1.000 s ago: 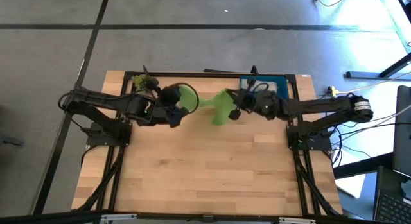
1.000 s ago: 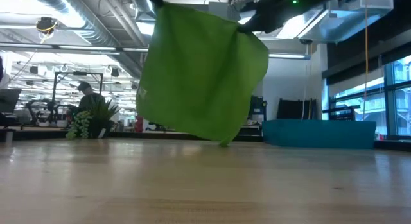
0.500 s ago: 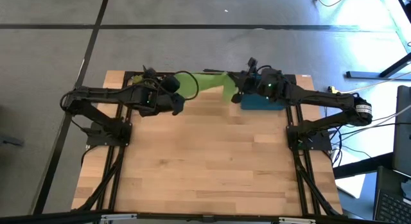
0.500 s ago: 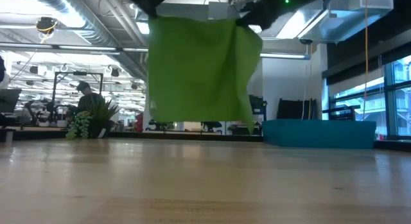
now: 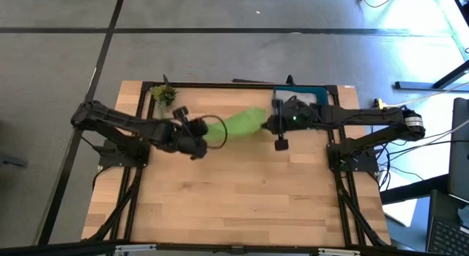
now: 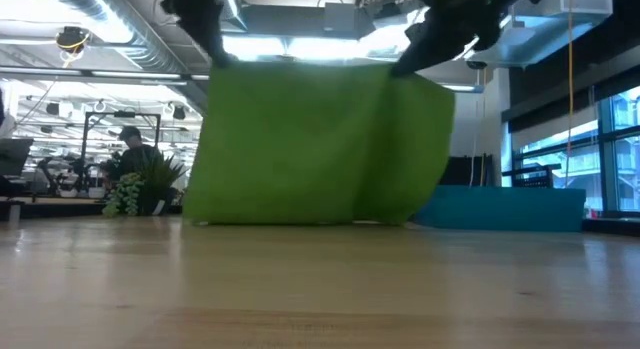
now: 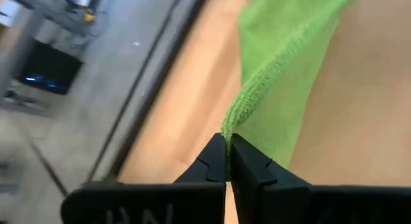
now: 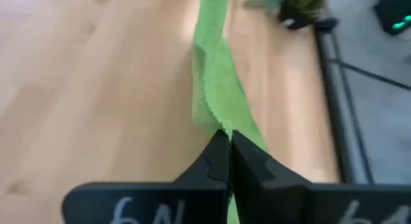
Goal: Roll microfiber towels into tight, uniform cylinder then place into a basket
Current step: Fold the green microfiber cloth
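I hold the green towel (image 5: 240,125) stretched between my two arms above the counter (image 5: 234,205), centre of the high view, a little above the middle of the frame. My left gripper (image 7: 227,161) has its fingers pressed together on one top corner, pinching the hemmed edge; my right gripper (image 8: 228,152) pinches the opposite corner the same way. In the low view the towel (image 6: 320,144) hangs as a broad sheet across the middle of the frame, its lower hem at or just above the wood; I cannot tell whether it touches.

The cloth looks light and wholly limp: it sags between the two pinches and folds wherever it is unsupported. I judge the thick stitched hem at the corners the surest place to hold, since the nap would likely slip from a loose pinch. To roll tightly it should first lie flat and smooth.

The basket (image 5: 316,95) sits at the far edge, upper right of centre in the high view. A plant (image 5: 164,94) stands upper left. A grey towel is visible in the basket.
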You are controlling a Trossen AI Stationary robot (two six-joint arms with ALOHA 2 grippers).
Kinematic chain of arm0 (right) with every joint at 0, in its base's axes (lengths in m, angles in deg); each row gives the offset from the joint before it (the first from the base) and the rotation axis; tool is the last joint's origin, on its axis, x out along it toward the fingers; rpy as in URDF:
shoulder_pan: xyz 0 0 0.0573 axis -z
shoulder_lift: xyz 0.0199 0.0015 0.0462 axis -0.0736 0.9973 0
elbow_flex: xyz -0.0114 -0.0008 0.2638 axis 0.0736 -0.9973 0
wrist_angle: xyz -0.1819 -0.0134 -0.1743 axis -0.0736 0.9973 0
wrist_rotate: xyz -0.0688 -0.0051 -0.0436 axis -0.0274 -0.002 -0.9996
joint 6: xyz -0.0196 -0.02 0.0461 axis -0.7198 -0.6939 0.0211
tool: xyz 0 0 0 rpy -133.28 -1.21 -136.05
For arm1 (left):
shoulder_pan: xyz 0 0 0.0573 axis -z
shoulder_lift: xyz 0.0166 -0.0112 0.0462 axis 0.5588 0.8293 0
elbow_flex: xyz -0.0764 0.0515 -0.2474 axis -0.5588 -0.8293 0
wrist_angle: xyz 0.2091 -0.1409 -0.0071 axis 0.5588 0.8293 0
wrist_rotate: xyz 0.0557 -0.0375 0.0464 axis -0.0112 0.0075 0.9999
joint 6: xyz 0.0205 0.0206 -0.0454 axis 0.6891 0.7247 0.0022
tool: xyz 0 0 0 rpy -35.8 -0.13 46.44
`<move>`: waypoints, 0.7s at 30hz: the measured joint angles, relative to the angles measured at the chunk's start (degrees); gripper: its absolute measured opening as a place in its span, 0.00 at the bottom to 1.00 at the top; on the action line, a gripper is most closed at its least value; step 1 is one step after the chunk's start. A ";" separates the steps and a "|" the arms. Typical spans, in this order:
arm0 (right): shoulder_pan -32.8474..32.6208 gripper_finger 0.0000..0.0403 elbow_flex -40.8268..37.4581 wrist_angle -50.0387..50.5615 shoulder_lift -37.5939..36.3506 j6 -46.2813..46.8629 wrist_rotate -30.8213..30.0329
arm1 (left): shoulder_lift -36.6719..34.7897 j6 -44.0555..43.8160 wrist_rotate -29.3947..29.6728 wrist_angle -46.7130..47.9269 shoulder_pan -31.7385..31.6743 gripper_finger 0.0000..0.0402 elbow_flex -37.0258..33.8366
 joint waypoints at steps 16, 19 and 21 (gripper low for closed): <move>-14.33 0.01 -18.88 -21.95 0.41 13.40 0.25 | 0.02 -13.33 -13.35 -19.02 15.33 0.00 -16.42; -16.69 0.01 -22.83 -26.03 0.52 15.56 0.22 | 0.38 -13.33 -13.41 -25.00 16.82 0.00 -19.09; -17.99 0.01 -25.18 -29.19 0.59 17.70 0.19 | 0.96 -13.34 -13.46 -28.49 17.67 0.00 -20.91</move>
